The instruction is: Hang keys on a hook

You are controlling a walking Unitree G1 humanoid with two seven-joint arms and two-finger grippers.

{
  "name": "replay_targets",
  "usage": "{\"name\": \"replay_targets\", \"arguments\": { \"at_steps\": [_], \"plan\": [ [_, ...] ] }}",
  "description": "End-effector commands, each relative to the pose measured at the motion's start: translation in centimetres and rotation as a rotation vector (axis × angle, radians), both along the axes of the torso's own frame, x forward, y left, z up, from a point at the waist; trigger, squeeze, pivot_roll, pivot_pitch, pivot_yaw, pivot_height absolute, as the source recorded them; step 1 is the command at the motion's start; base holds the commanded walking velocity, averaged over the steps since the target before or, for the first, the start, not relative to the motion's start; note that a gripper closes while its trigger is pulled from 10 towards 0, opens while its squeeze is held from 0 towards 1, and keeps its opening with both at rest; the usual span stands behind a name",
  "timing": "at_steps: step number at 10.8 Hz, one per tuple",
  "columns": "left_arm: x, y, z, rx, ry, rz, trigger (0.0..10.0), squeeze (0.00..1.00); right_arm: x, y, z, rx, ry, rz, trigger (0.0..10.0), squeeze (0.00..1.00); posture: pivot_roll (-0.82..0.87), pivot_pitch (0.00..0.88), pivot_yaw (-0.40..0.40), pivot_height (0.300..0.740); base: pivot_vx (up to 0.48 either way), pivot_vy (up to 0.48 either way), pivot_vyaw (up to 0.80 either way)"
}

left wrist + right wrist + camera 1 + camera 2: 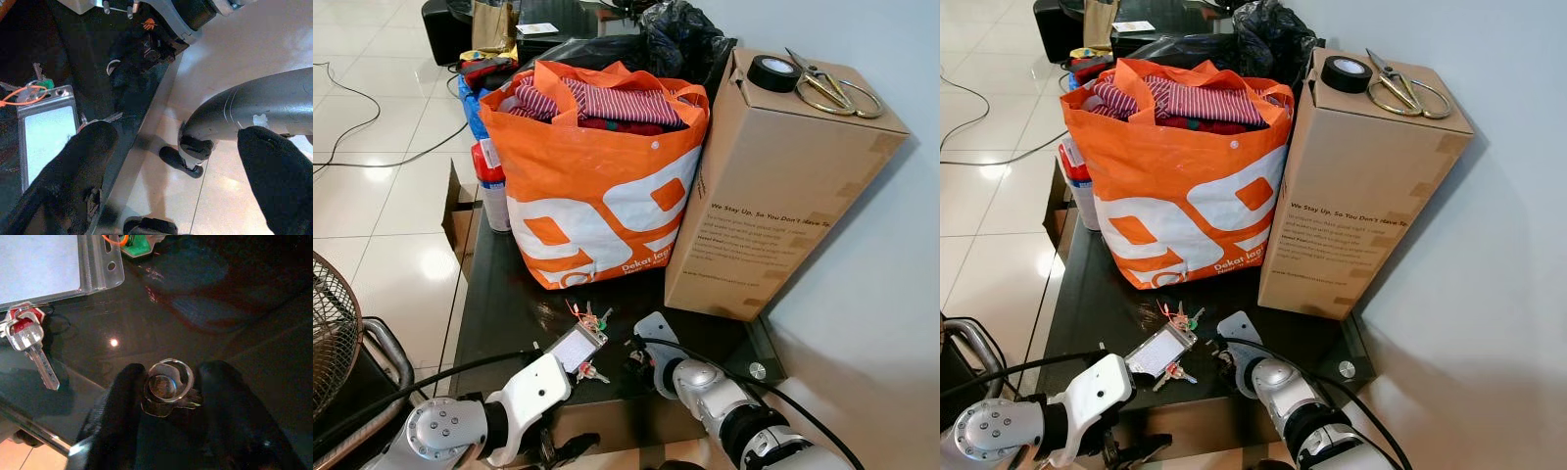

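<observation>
step: pickup | right gripper [168,387] pinching a key ring [169,382], lower centre | left gripper [181,161] spread, empty | next: lift, find hook

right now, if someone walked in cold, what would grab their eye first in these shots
The big orange bag stuffed with striped clothes dominates the dark glass table, with a tall cardboard box beside it carrying a tape roll and scissors. Nearer the robot, a clear card holder with keys lies on the glass, and the right gripper closes around a metal ring.
</observation>
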State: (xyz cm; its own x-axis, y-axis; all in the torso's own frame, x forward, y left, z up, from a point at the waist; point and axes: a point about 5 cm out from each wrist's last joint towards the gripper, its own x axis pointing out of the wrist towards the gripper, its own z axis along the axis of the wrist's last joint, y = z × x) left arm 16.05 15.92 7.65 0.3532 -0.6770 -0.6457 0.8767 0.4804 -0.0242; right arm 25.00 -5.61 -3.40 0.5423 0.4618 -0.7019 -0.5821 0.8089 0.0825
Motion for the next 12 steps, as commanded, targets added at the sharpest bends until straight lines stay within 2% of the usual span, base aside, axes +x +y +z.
{"name": "replay_targets", "arguments": {
  "at_steps": [1,5,10,11,12],
  "plan": [
    [0.1,-0.3,0.4,-0.008,-0.014,-0.012,10.0,0.00,-0.4,-0.5,-0.5,-0.022,0.031,-0.005,0.0,0.00,-0.07,0.048,-0.100,0.740,0.000,0.000,0.00],
    [0.2,-0.5,0.3,-0.011,-0.019,-0.014,10.0,0.00,-0.4,-0.7,-0.6,-0.053,0.009,0.025,0.0,0.00,-0.08,0.042,-0.100,0.740,0.000,0.000,0.00],
    [0.5,-1.0,0.1,-0.017,-0.024,-0.023,10.0,0.00,0.6,-0.9,0.4,-0.083,-0.077,0.098,0.0,0.00,-0.10,0.018,-0.087,0.740,0.000,0.000,0.00],
    [0.7,-1.2,0.1,-0.019,-0.028,-0.027,10.0,0.00,1.0,-1.0,0.8,-0.082,-0.100,0.112,0.0,0.00,-0.11,0.016,-0.085,0.740,0.000,0.000,0.00],
    [0.9,-1.3,0.1,-0.022,-0.033,-0.032,10.0,0.00,1.7,-1.2,1.5,-0.019,-0.102,0.055,0.0,0.00,-0.11,0.013,-0.079,0.740,0.000,0.000,0.00]
  ]
}}
